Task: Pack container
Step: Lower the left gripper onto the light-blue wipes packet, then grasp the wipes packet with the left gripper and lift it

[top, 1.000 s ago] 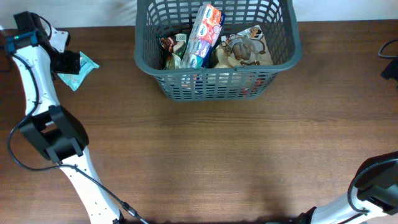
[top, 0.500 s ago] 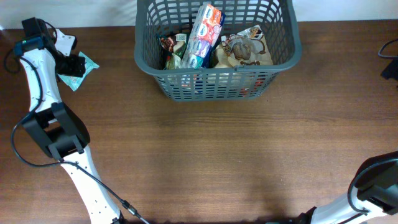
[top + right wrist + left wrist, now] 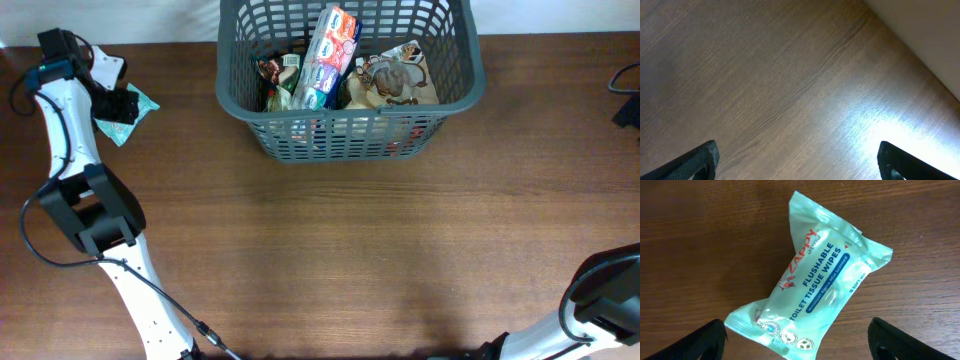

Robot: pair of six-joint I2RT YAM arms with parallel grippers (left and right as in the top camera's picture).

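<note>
Wipes pack (image 3: 810, 287), crinkly mint plastic pillow, on grained wood table (image 3: 700, 240) beneath spread left claw (image 3: 800, 340); right claw (image 3: 797, 160) likewise spread.

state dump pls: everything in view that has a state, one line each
container: upright, open top, partly filled
tall colourful packet: inside container, leaning on end
brown packet: inside container, right side
wipes pack: flat on the table, label up, outside container, not gripped
left end effector: open, over the wipes pack
right end effector: open, empty
</note>
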